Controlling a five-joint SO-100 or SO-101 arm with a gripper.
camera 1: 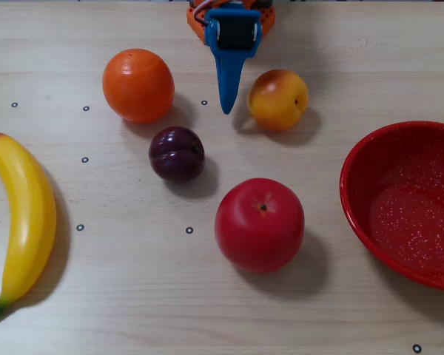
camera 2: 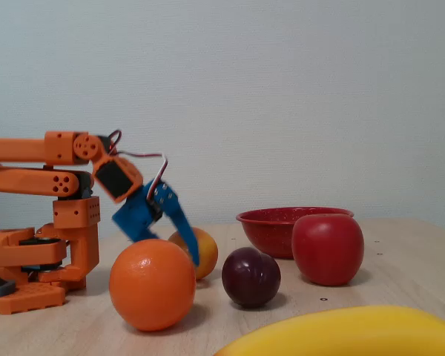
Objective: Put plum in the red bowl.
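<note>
The plum (camera 1: 177, 154) (camera 2: 251, 277) is small, dark purple and glossy, and lies on the table between the orange and the apple. The red bowl (camera 1: 353, 194) (camera 2: 271, 219) with white speckles stands at the right edge of the overhead view, with nothing in it. My blue gripper (camera 1: 226, 109) (camera 2: 194, 259) points steeply down between the orange and the peach, behind the plum and apart from it. From above its fingers are stacked into one narrow blade. In the fixed view the orange hides the lower finger. Nothing is held.
An orange (camera 1: 138, 84) (camera 2: 152, 283) sits left of the gripper and a yellow-orange peach (camera 1: 278, 99) (camera 2: 202, 251) right of it. A large red apple (camera 1: 260, 224) (camera 2: 327, 248) lies between plum and bowl. A banana (camera 1: 22, 220) lies along the left side.
</note>
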